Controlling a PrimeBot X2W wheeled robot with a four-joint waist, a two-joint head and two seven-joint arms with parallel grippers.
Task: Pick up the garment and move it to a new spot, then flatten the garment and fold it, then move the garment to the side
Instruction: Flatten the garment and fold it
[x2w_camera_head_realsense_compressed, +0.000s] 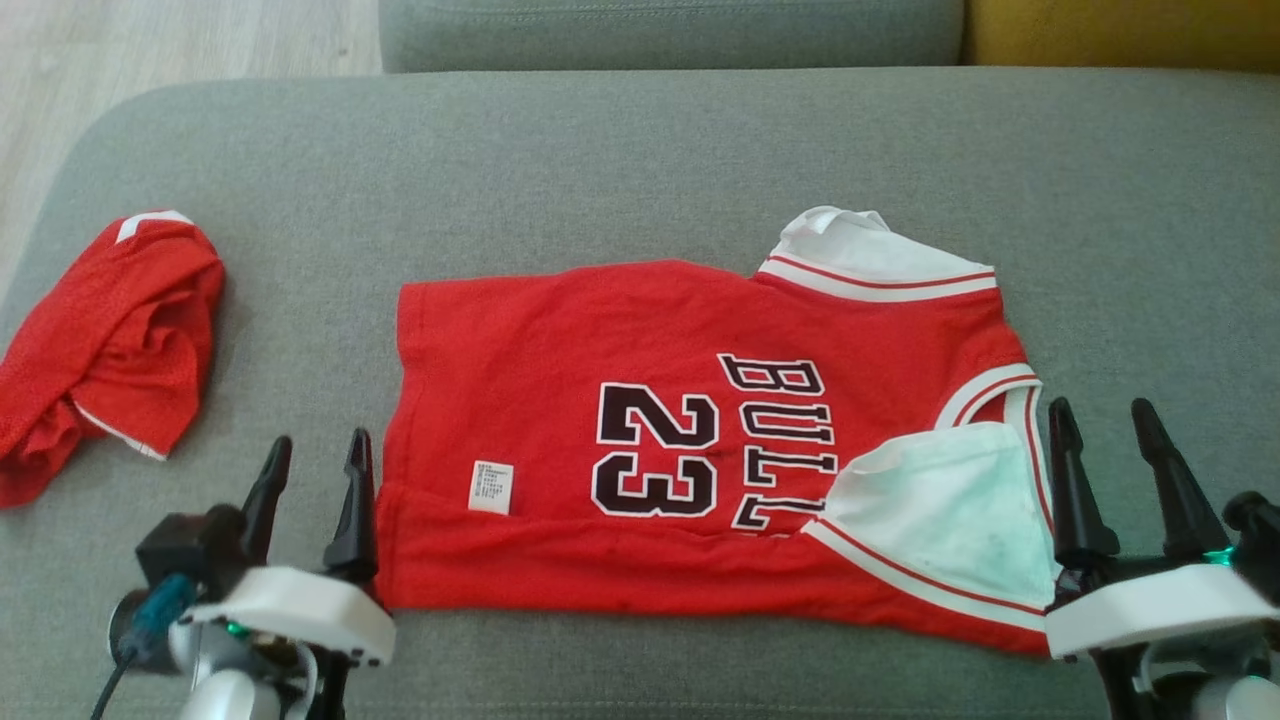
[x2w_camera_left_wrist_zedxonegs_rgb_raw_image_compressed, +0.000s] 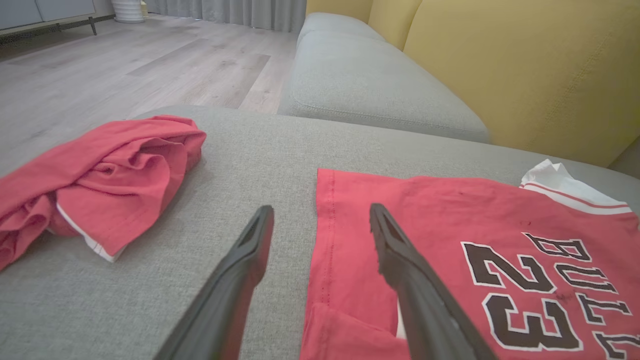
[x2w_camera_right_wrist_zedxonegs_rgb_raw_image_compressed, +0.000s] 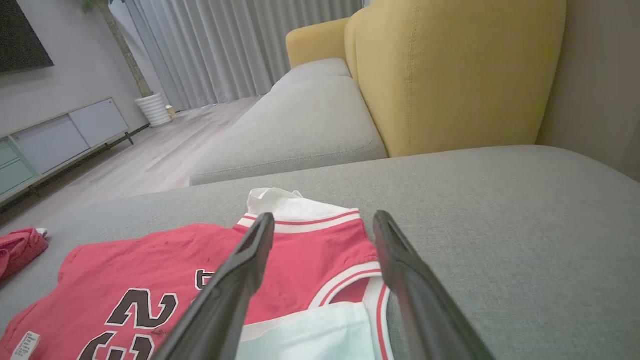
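Jersey (x2w_camera_head_realsense_compressed: 640, 400) flat on cushion (x2w_camera_head_realsense_compressed: 640, 160); left gripper (x2w_camera_head_realsense_compressed: 315, 465), right gripper (x2w_camera_head_realsense_compressed: 1105, 435) jaws wide (empty); right wrist view adds cabinet (x2w_camera_right_wrist_zedxonegs_rgb_raw_image_compressed: 65, 135).

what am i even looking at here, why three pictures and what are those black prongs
It's a two-armed robot folding clothes on a grey sofa seat. One picture looks down from its head; the other two come from cameras on its wrists, looking along the prongs. Those prongs are its jaws: the left gripper and the right gripper. Both stand open and hold nothing. Between them lies a red jersey with "23" on it, its near edge folded over. A crumpled red garment lies to the left.
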